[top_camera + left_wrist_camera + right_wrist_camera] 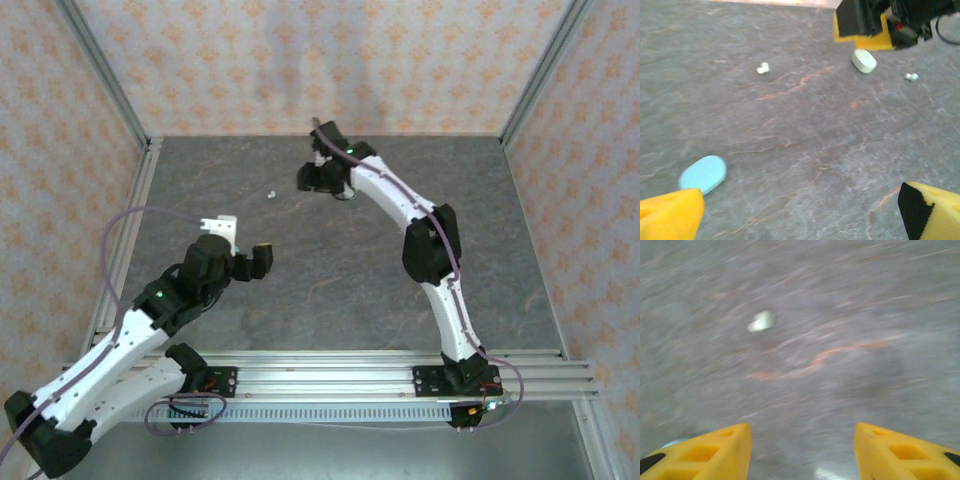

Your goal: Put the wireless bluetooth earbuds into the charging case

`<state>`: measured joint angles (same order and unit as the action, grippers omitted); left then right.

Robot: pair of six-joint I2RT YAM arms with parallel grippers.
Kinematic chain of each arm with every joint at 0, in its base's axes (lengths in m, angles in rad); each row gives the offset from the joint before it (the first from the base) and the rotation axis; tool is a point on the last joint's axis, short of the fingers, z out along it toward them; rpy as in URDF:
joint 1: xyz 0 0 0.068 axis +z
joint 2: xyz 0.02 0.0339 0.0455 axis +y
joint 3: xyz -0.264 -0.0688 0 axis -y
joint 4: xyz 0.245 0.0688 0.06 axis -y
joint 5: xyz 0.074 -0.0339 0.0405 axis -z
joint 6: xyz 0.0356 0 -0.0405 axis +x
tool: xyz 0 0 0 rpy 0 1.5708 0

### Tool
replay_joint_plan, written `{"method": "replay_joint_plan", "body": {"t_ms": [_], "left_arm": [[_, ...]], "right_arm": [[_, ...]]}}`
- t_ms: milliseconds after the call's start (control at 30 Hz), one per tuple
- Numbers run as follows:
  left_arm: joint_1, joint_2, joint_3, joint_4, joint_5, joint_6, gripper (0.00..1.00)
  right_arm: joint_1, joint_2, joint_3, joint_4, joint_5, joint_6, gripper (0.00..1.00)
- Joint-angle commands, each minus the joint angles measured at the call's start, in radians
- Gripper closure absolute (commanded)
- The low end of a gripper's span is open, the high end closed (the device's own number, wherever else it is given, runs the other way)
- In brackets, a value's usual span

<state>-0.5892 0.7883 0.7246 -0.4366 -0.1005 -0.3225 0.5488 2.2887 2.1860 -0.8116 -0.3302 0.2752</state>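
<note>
A whitish-green oval charging case point(863, 61) lies far out on the table, right under my right gripper point(865, 27). One small whitish earbud point(762, 68) rests to its left and another earbud point(911, 76) to its right. A pale blue oval case point(702, 173) lies close to my left gripper point(801, 200), which is open and holds nothing. From above, an earbud point(271, 195) shows as a pale speck left of the right gripper point(322, 178). In the blurred right wrist view the right gripper point(802, 432) stands open over bare table, with an earbud point(760, 321) ahead of it.
The dark stone-patterned table point(330, 290) is fenced by metal posts and patterned walls on three sides. An aluminium rail point(330, 375) with both arm bases runs along the near edge. My left gripper point(245, 242) hovers over the left half of the table.
</note>
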Motion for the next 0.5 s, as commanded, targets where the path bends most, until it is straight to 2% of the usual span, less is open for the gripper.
{"method": "replay_joint_plan", "body": {"t_ms": [0,233,467], "left_arm": [[0.005,0.083,0.059,0.119,0.108,0.086,0.0],[0.021,0.276,0.137,0.196,0.184,0.121,0.0],[0.054,0.349,0.139,0.283,0.261,0.125,0.0]], "right_arm": [[-0.061,0.038,0.042,-0.156,0.119,-0.069,0.43],[-0.118,0.174,0.223,-0.241,0.174,-0.112,0.38],[-0.133,0.285,0.33,-0.252,0.178,-0.152,0.35]]}}
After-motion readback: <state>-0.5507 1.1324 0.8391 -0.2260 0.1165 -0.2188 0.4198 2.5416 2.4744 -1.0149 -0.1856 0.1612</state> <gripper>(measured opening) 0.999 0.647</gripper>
